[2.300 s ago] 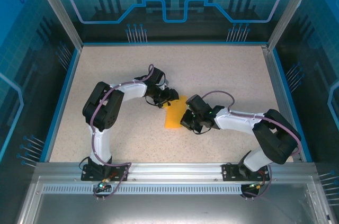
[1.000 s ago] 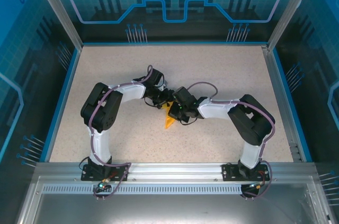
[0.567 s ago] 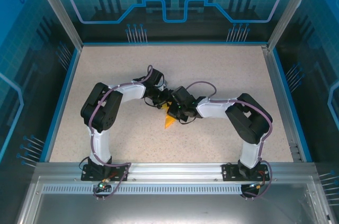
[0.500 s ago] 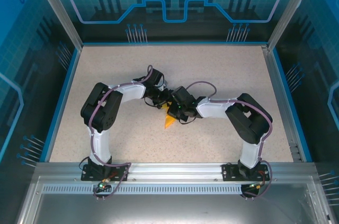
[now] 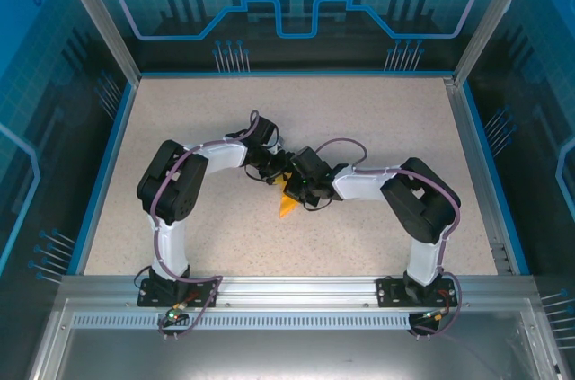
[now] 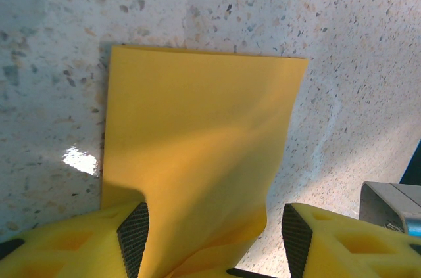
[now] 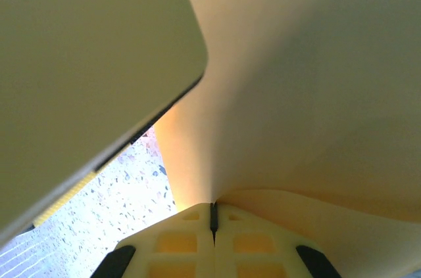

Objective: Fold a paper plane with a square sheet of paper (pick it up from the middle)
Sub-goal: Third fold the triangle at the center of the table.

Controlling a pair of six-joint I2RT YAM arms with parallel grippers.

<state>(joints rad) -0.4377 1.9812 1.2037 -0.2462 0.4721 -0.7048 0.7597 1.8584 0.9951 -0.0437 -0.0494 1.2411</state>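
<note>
The table [image 5: 377, 128] is speckled beige. From the near edge, the left arm [image 5: 171, 187] and the right arm [image 5: 422, 205] bend toward each other, and they meet just below the table's centre.

The left gripper [image 6: 214, 244] has its jaws spread apart. The paper [image 6: 197, 133] runs up between them, and I cannot tell if either pad touches it. The right gripper [image 7: 212, 215] has its jaws pressed together, pinching the paper, which rises and curves away from the closed tips.

The paper is under both grippers. From above, its visible part is a narrow orange wedge. Its long axis runs from 1 to 7 o'clock and the tip points to 7 o'clock.
</note>
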